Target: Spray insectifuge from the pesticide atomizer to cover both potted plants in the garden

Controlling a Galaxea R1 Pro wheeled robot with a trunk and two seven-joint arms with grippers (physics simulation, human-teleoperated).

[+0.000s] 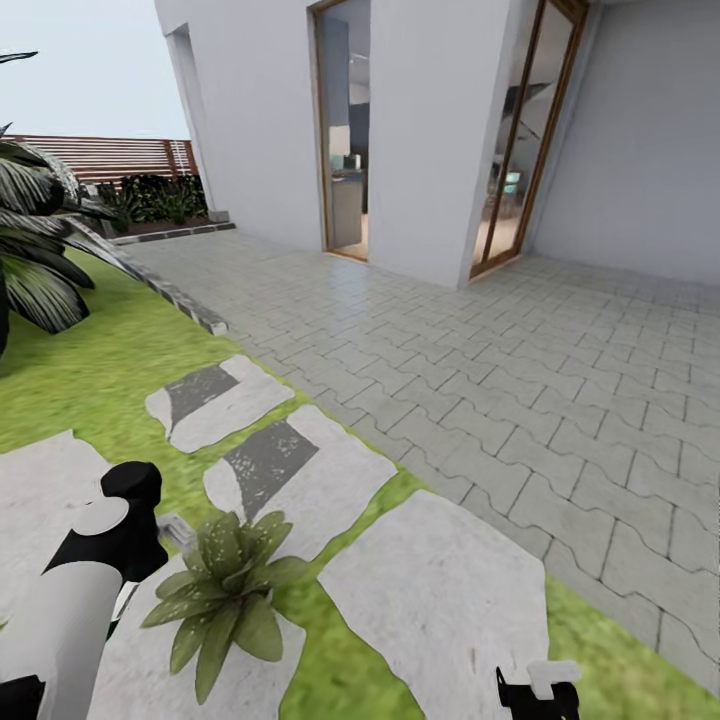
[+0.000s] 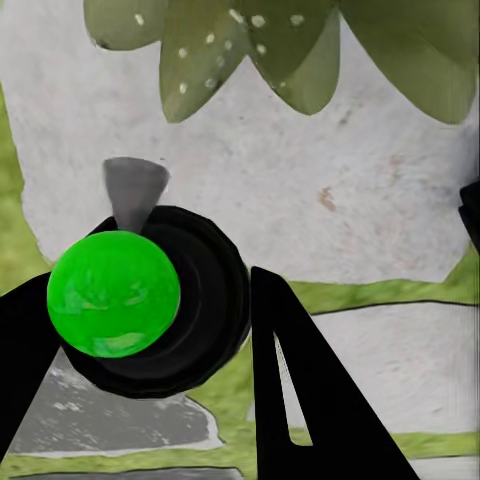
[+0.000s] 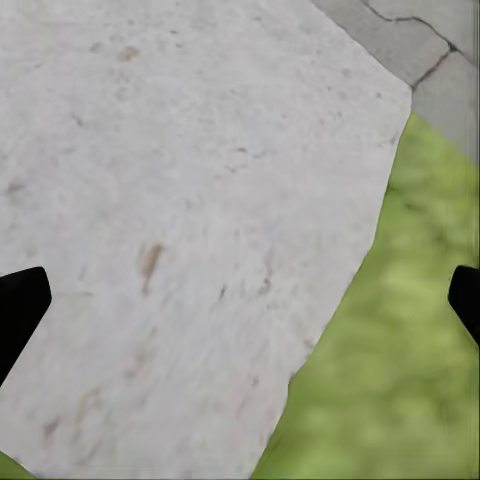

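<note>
The pesticide atomizer (image 2: 150,300) is a round black body with a bright green cap and a grey cone nozzle (image 2: 133,190). My left gripper (image 2: 150,285) is shut on it, one black finger on each side. The nozzle points at a potted plant (image 1: 225,590), a low rosette of pointed green leaves on a stepping stone just right of my left arm (image 1: 90,570). Its speckled leaves (image 2: 260,50) lie just beyond the nozzle. My right gripper (image 3: 240,305) hangs open over a stepping stone's edge and grass, holding nothing; it sits low in the head view (image 1: 540,692).
Irregular grey stepping stones (image 1: 440,600) cross the lawn (image 1: 100,370). A paved grey terrace (image 1: 520,380) runs to the white house with two glass doors (image 1: 345,130). A palm (image 1: 40,250) stands at the left. A brown slatted fence (image 1: 110,155) and dark bushes (image 1: 160,198) are far back.
</note>
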